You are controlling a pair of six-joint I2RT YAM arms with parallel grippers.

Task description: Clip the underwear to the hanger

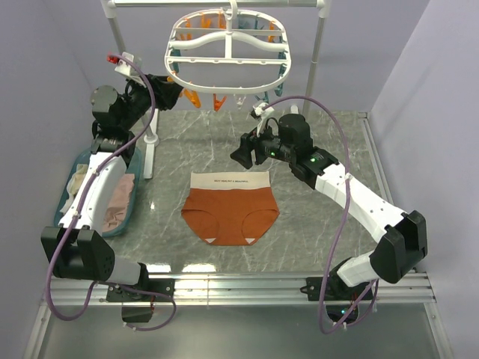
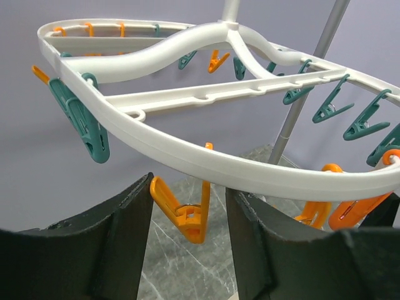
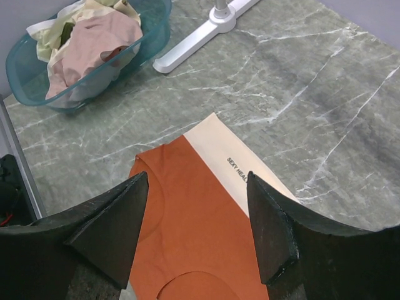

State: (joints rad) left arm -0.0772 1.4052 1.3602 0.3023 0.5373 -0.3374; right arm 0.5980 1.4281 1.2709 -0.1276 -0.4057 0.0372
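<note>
1. At your far left, one teal plastic basket (image 3: 87, 87) holds a pile of pale pink and cream clothes (image 3: 94, 37). The left arm hides part of it from above.
2. Your left arm stretches up and away from its base. The left gripper (image 1: 171, 91) is raised to the frame's near-left rim, fingers spread, with one orange clothespin (image 2: 184, 215) hanging between them. You cannot tell whether either finger touches it.
3. One white plastic oval hanger (image 1: 224, 60) hangs from the white pole rack (image 1: 120, 45). Its orange and teal pegs overlap too much to count.
4. One pair of rust-orange underwear (image 1: 230, 209) lies flat on the grey marbled table (image 1: 337, 224), beige waistband away from the bases.
5. Your right arm bends inward. The right gripper (image 1: 243, 155) hangs near the waistband, fingers spread and apart from the fabric. One finger cuts off the printed text.
</note>
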